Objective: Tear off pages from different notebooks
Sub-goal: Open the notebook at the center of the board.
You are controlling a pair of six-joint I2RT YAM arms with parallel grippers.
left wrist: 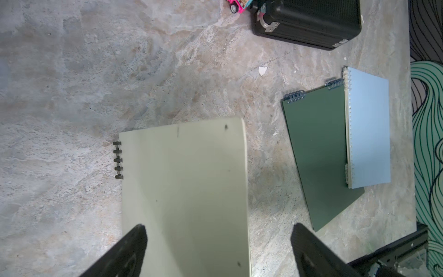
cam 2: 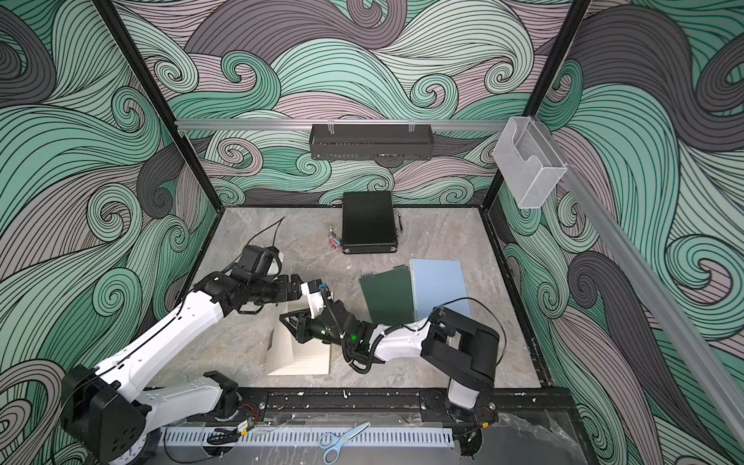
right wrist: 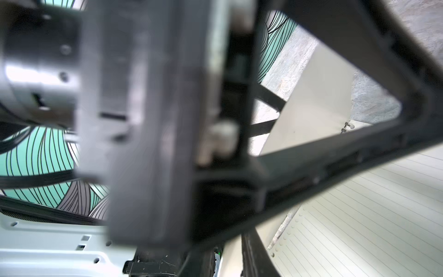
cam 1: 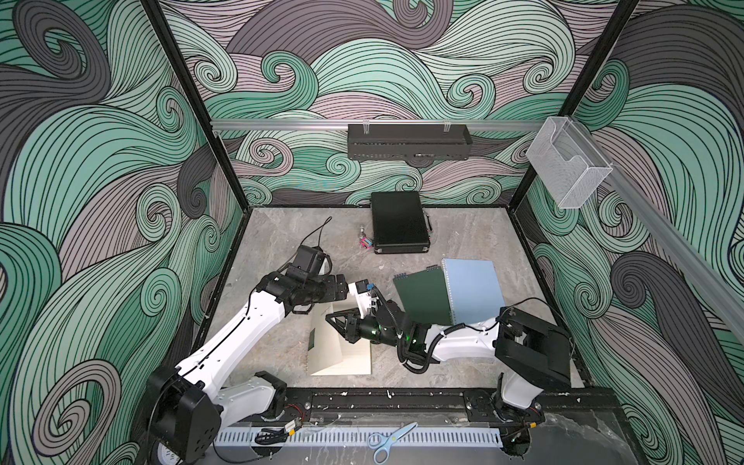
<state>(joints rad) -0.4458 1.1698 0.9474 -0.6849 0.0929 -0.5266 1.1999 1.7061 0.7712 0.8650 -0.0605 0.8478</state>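
- While the beige notebook [cam 1: 342,358] lies open below both grippers, its cover [left wrist: 184,179] stands raised between the fingers of the left gripper [left wrist: 218,226]. Those fingers are spread wide and do not clamp it.
- The right gripper [cam 1: 331,319] reaches in from the opposite side, high over the lined page [right wrist: 359,215]. I cannot tell whether its jaws are shut on paper, because its own camera is blurred and blocked.
- The step in hand looks like tearing a page from this notebook. I cannot tell whether any sheet is already loose.
- To do it well, I judge that one gripper should pin the notebook close by the spiral [left wrist: 118,159]. The other should take a single sheet at a free corner and pull along the row of holes, not straight up, so the sheet comes off whole and the notebook does not drag.
- Keep the cover clear of the pull; if it drops, it hides the page.
- The green notebook [cam 1: 422,298] and blue notebook [cam 1: 473,290] lie shut and overlapping behind the right gripper's wrist, with nothing touching them.
- A small dark green label [cam 1: 311,341] sits on the cover, its words too small to read. No other writing shows.
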